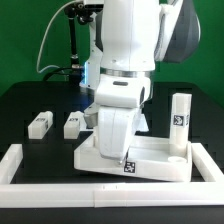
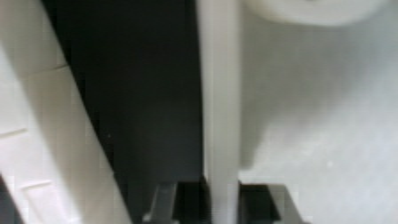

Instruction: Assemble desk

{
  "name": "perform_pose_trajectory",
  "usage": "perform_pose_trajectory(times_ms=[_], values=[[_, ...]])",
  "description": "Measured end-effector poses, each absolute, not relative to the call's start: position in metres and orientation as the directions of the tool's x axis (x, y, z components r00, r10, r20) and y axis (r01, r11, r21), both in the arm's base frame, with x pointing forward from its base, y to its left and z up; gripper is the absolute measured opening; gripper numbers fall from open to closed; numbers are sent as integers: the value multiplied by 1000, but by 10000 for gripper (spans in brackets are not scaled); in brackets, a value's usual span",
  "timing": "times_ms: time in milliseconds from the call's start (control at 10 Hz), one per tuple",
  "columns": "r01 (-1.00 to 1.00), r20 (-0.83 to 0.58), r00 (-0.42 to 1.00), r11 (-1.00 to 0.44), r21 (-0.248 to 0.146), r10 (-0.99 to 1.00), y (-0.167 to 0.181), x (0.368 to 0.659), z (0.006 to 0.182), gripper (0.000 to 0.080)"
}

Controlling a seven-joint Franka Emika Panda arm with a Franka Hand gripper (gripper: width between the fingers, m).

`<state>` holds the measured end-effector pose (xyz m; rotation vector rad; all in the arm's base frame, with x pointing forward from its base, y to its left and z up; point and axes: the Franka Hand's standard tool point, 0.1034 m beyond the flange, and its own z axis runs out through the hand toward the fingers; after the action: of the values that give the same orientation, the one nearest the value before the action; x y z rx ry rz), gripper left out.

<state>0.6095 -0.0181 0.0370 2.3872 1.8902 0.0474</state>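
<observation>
Gripping by the rim: robot's two-finger claw [image 2: 217,204] was clenched on the thin upright rim of the white plastic rectangular rimmed tabletop panel [image 1: 155,152], which lay on the black worktop [image 1: 30,100] just beside the long low white border wall [image 1: 50,187]; one tall white square leg stood at its corner; panel looked light, stiff, slick; rim seemed the only sensible hold; no readable writing, only black-and-white marker tags [image 1: 128,166].
</observation>
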Motion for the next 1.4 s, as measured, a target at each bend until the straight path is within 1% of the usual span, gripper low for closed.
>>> perform_pose_trajectory(times_ms=[300, 400, 600, 700, 900, 1200, 1400], values=[[993, -80, 90, -83, 88, 993, -26, 609, 37, 60], [994, -88, 78, -70, 87, 993, -27, 609, 37, 60], [988, -68, 128, -121, 98, 989, -9, 620, 39, 60], [981, -57, 170, -164, 100, 984, 3, 633, 41, 60], [979, -63, 178, -171, 114, 982, 12, 651, 41, 61], [982, -70, 155, -146, 117, 985, 17, 656, 38, 65], [983, -77, 155, -146, 109, 985, 14, 654, 36, 65]])
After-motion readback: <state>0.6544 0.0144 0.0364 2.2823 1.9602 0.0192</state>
